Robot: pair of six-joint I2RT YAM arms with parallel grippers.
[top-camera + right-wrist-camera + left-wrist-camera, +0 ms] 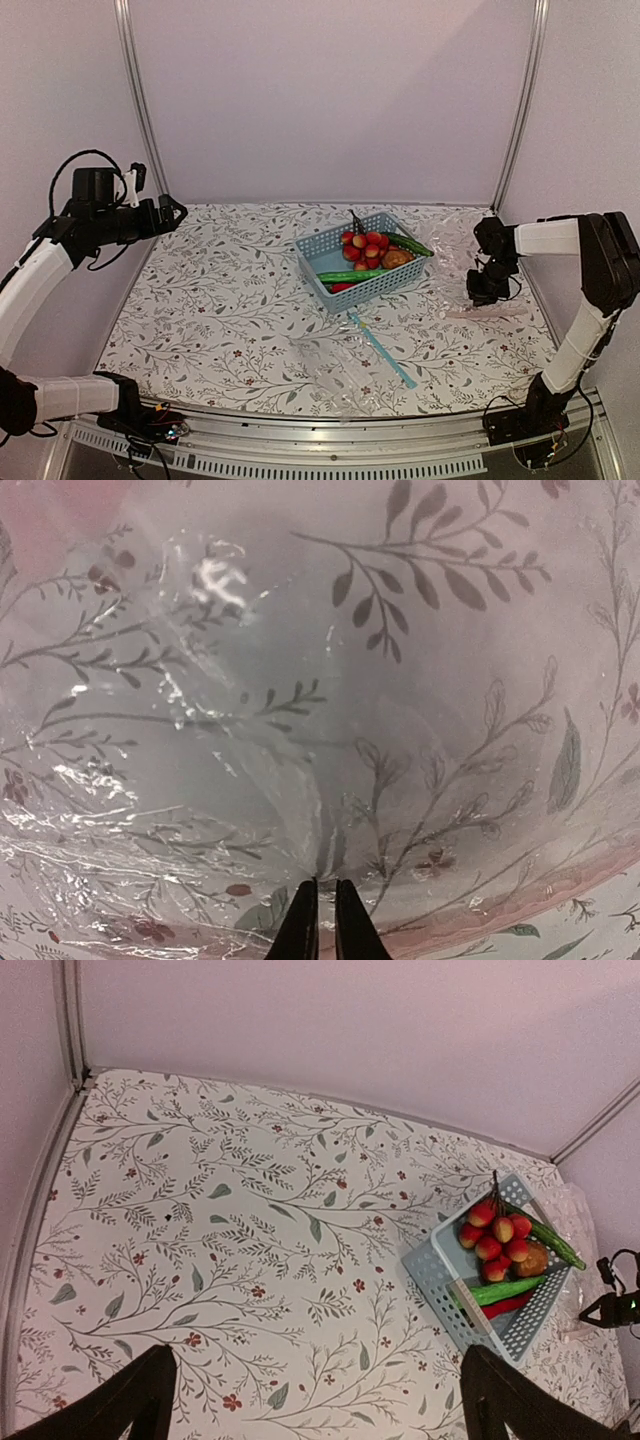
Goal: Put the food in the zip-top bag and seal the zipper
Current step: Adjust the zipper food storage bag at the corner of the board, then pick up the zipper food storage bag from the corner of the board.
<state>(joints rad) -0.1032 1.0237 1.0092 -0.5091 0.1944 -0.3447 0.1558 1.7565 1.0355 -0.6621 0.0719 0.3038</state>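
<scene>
Table (pixel 220 310) has a floral cloth. Bag (pixel 452 268) lies flat at the right side, just beside the basket (pixel 372 290), with its zipper (pixel 492 313) along the near edge. Teal-strip bag (pixel 340 365) sits front centre. Food (pixel 372 252) is all in the basket. Right gripper (pixel 320 915) is down on the bag, jaws pinched together on the film by the zipper. Left gripper (pixel 320 1410) is raised at far left, jaws wide apart.
</scene>
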